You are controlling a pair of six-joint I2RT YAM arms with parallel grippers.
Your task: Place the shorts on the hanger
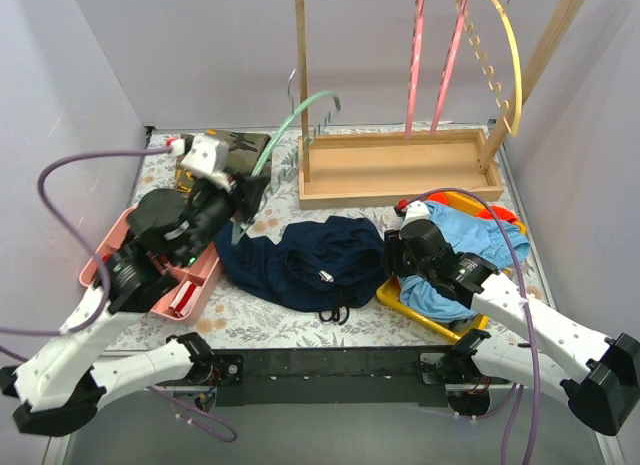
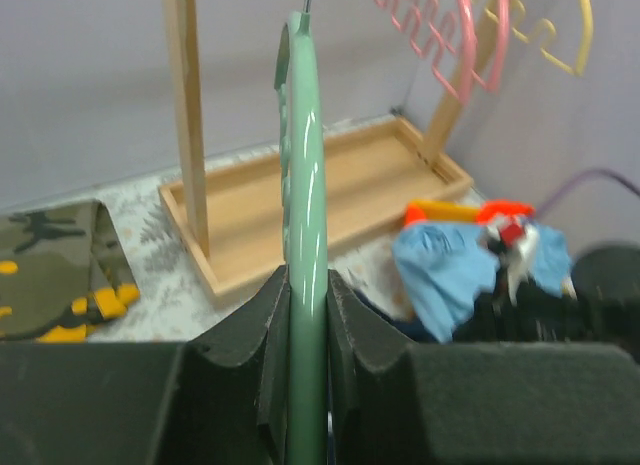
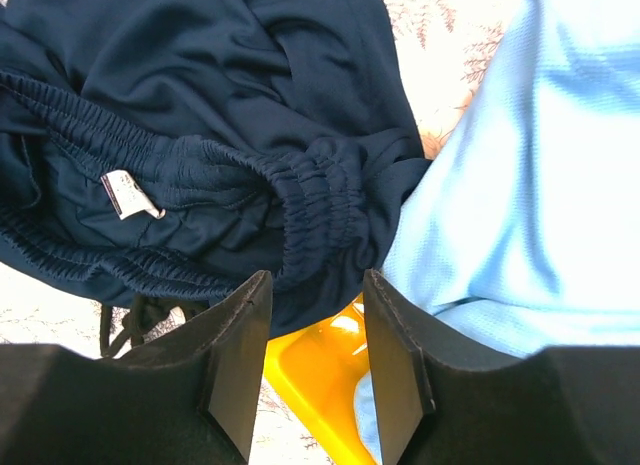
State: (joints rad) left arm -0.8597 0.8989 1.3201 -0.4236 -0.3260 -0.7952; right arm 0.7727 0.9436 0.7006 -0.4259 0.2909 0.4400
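The dark navy shorts [image 1: 300, 260] lie crumpled on the table between the arms, drawstring toward the near edge. In the right wrist view the waistband of the shorts [image 3: 230, 105] and the white tag [image 3: 125, 193] show. My left gripper [image 1: 245, 200] is shut on the pale green hanger [image 1: 290, 120] and holds it raised, its arm curving up toward the rack. In the left wrist view the hanger [image 2: 303, 185] runs straight up from between the closed fingers of the left gripper [image 2: 307, 315]. My right gripper [image 1: 395, 255] is open and empty at the right edge of the shorts; its wrist view shows it [image 3: 315, 345] just over the waistband.
A wooden rack [image 1: 390, 165] stands at the back with two pink hangers [image 1: 430, 65] and a yellow hanger [image 1: 505, 55]. A camouflage garment [image 1: 235, 145] lies back left. A pink tray [image 1: 110, 255] sits left. A yellow tray [image 1: 395, 297] holds a light blue garment [image 1: 470, 240].
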